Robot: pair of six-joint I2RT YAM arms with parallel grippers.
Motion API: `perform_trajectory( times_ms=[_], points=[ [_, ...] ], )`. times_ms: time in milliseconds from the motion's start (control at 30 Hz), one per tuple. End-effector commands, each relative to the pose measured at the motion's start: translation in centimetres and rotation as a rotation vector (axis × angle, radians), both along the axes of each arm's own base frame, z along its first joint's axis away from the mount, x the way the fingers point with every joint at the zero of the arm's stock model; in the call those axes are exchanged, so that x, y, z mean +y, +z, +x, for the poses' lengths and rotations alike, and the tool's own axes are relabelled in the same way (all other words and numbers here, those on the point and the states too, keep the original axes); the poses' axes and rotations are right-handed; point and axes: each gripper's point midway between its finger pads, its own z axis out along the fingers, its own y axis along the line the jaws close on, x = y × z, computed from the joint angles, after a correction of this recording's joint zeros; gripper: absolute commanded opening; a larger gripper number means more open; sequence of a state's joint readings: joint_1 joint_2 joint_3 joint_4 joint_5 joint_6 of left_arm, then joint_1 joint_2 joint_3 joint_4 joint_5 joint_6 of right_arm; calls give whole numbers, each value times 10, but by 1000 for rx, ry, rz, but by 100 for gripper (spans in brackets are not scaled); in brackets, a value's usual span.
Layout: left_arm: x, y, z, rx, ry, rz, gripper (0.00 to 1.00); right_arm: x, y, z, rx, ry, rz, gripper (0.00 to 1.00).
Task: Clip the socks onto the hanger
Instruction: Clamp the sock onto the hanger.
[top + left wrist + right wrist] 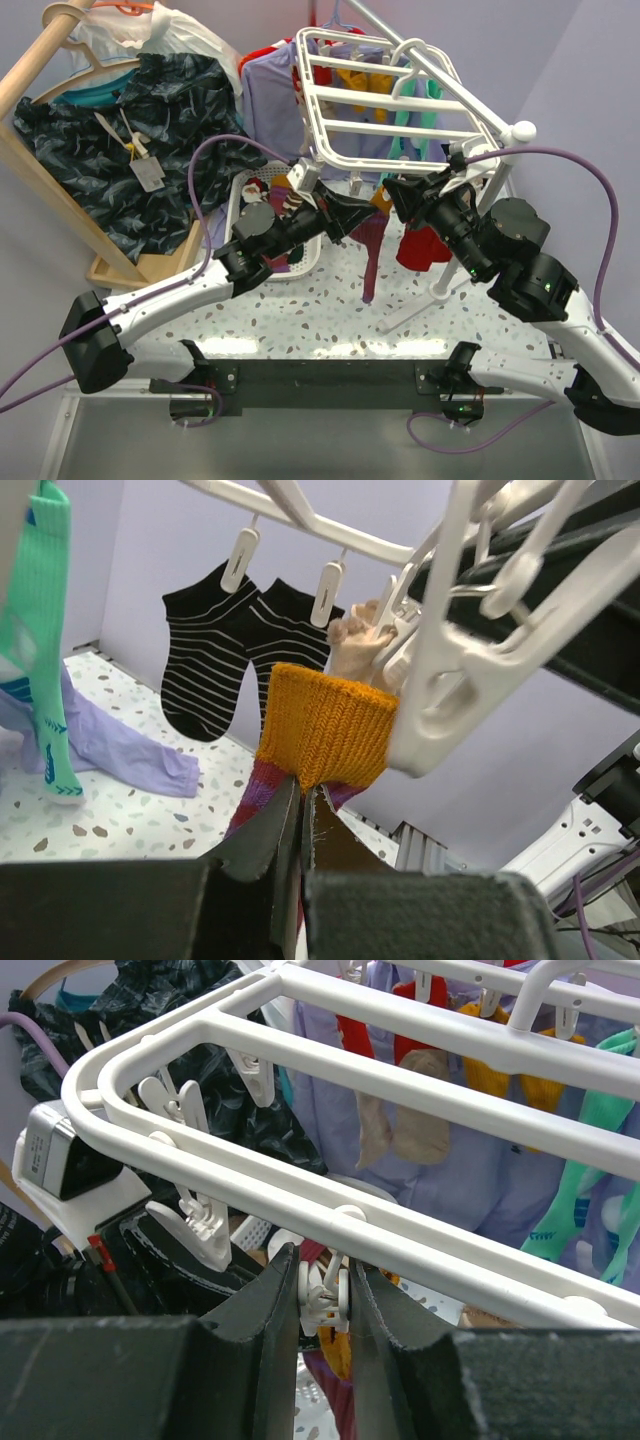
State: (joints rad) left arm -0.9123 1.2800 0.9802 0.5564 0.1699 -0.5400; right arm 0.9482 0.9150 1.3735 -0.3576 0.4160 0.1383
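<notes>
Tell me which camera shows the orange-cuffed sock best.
The left wrist view: the sock fills the middle, its orange cuff pinched by the left gripper beside a white clip. The top view shows it small, hanging maroon; the right wrist view shows only a sliver below the hanger.

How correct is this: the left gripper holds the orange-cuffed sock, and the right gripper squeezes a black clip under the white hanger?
One detail is wrong. The clip that the right gripper squeezes is white, not black, as the right wrist view shows. The rest stands: the left gripper holds the orange-cuffed sock, and the clip hangs under the white hanger.
</notes>
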Motion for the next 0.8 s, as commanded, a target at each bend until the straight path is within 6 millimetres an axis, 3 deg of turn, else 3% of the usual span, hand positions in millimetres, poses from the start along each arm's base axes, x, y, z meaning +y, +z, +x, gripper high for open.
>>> perform_trajectory(
  times_ms=[0,767],
  points=[
    [6,48,-5,-76,9,-109,0,3,2,-3,-7,22,17,8],
    [-3,66,-7,-108,-16,-143,0,12,0,-3,6,48,29,8]
  ],
)
